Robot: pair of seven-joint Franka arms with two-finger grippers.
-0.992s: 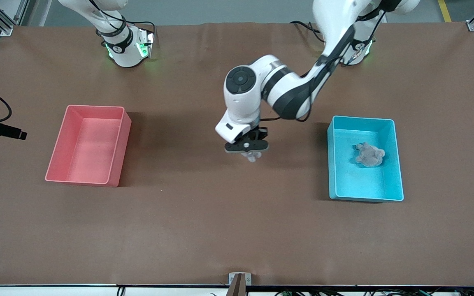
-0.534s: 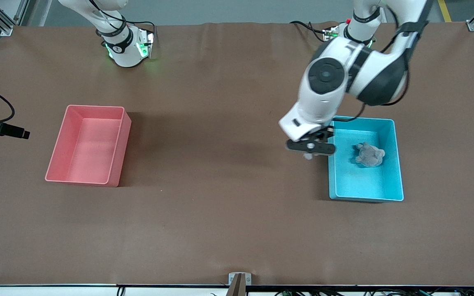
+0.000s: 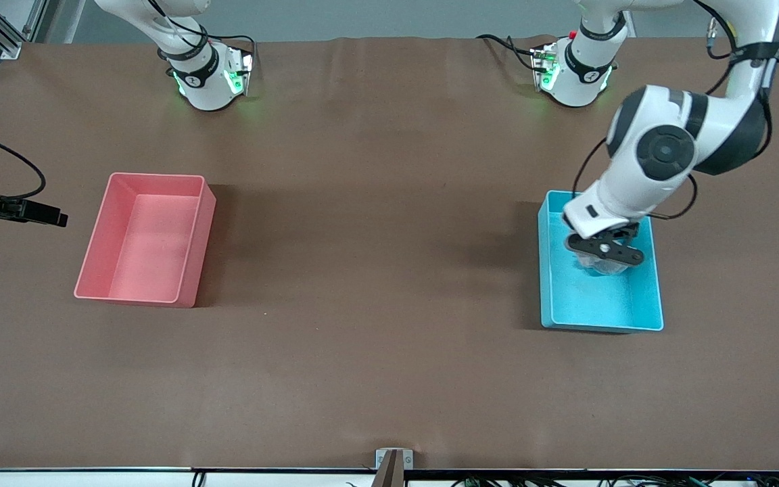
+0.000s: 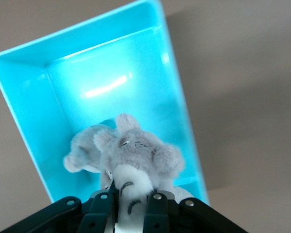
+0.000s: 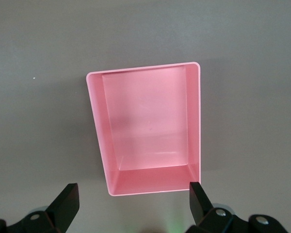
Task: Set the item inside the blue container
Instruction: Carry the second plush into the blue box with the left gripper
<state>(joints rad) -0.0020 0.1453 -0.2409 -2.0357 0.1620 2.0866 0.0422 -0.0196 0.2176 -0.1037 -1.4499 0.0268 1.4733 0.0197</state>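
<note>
Brown-covered table (image 3: 362,352), grey floor (image 3: 362,17) along its edge, aluminium frame post (image 3: 4,30) at a corner

Light blue rectangular plastic bin (image 3: 600,301) with thin pale rim, grey plush toy (image 4: 136,158) with white patch and dark stitched marks, pink rectangular plastic bin (image 3: 146,237), plain brown surface (image 3: 362,338), black claw fingers (image 5: 65,204).

The left arm reached from its base down toward the front camera, elbow bent high, wrist angled downward. The left gripper (image 3: 604,260) hung over the blue container (image 3: 646,297), its fingers (image 4: 155,213) clamped on a grey plush toy (image 4: 136,162). The right arm waited at its end of the table, the right gripper (image 5: 133,206) pointing downward with its fingers spread wide.
</note>
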